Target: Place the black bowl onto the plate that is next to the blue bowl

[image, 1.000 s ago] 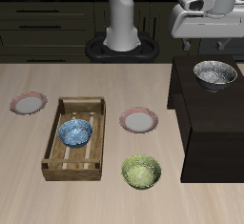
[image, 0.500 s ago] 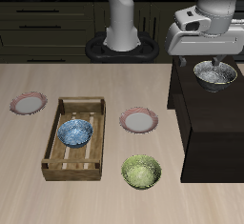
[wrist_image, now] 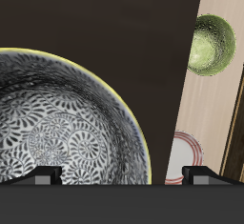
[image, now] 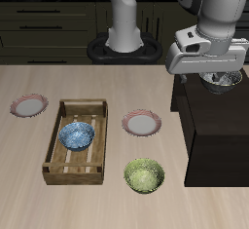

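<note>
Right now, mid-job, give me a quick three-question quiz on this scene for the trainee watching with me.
1. True or false: the black bowl already rests on the plate.
2. Where does the blue bowl sit?
A. On the dark cabinet
B. Inside the wooden tray
C. On a plate
3. Fill in: the yellow-green bowl stands nearer the table's ____ edge than the plate beside the tray.

Key:
1. False. The black bowl sits on the dark cabinet, under the gripper; the plate is bare.
2. B
3. front
</note>
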### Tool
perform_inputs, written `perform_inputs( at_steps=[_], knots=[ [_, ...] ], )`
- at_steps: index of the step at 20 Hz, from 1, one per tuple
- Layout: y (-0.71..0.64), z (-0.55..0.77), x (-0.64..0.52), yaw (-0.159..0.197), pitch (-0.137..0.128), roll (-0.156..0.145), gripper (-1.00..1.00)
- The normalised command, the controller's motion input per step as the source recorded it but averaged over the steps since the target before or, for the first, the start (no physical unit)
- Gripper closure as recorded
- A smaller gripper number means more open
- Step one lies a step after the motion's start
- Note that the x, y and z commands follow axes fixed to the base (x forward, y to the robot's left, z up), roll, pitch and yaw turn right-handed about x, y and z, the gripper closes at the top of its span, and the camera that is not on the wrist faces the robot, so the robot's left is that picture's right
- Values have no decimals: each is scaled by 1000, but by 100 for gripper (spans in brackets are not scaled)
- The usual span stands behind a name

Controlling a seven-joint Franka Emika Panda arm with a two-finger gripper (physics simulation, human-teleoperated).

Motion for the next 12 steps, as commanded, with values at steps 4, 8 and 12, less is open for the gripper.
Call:
perform_inputs(
  at_steps=[4,8,12],
  knots=[
    [-40,-220,-6,-18,43,69,-100],
    [-41,-71,-166,-28,-16,25,100],
    [-85,54,-108,-29,-12,10,100]
  ],
)
